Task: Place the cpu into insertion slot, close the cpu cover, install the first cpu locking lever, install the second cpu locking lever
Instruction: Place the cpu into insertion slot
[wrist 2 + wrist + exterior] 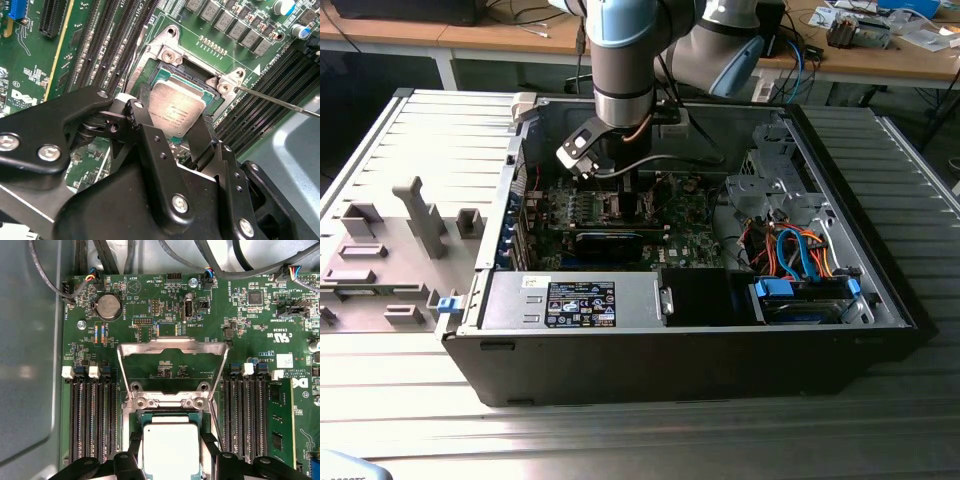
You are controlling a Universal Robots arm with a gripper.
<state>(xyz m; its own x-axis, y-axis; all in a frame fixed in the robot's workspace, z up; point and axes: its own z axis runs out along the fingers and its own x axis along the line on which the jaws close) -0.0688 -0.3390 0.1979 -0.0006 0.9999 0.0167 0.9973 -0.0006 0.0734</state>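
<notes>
The cpu, a small square chip with a silvery face, lies over the insertion slot on the green circuit board. My gripper is shut on it, one black finger on each of two opposite edges. In the second wrist view the cpu sits between the fingers above the dark socket. The cpu cover, a silvery frame plate, is swung open and stands tilted up beyond the socket. A thin wire locking lever stands free beside the socket. In the exterior view the gripper reaches down into the computer case.
The open black computer case stands on a ribbed metal table. Long black memory slots flank the socket on both sides. Cables and a drive cage fill the exterior view's right. A grey fixture tray lies outside on that view's left.
</notes>
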